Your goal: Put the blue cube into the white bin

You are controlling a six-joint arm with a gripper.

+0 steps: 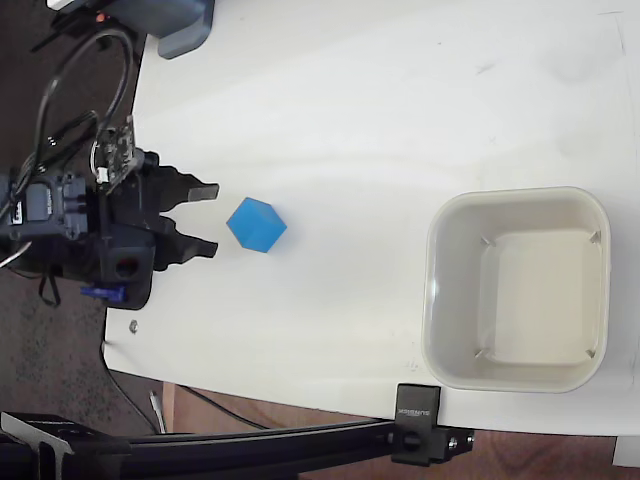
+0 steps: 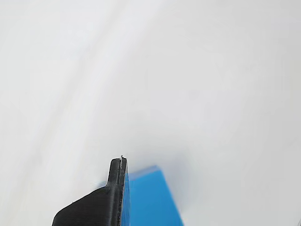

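The reach is under way: the gripper (image 1: pixel 208 219) is spread wide and empty, just left of the blue cube (image 1: pixel 256 225), which sits well left of the white bin (image 1: pixel 517 288). Next, straddle the cube and close.

The gripper (image 1: pixel 207 219) is matte black, with two short, blunt-tipped fingers (image 1: pixel 196 188) on a blocky black body. A small circuit board (image 1: pixel 115 150) sits bare on top, and looping black cables (image 1: pixel 75 70) run from it. A blue part (image 1: pixel 100 292) shows at the body's lower edge. The wrist view shows one black finger (image 2: pixel 109 197), a flat blade with a squared tip.
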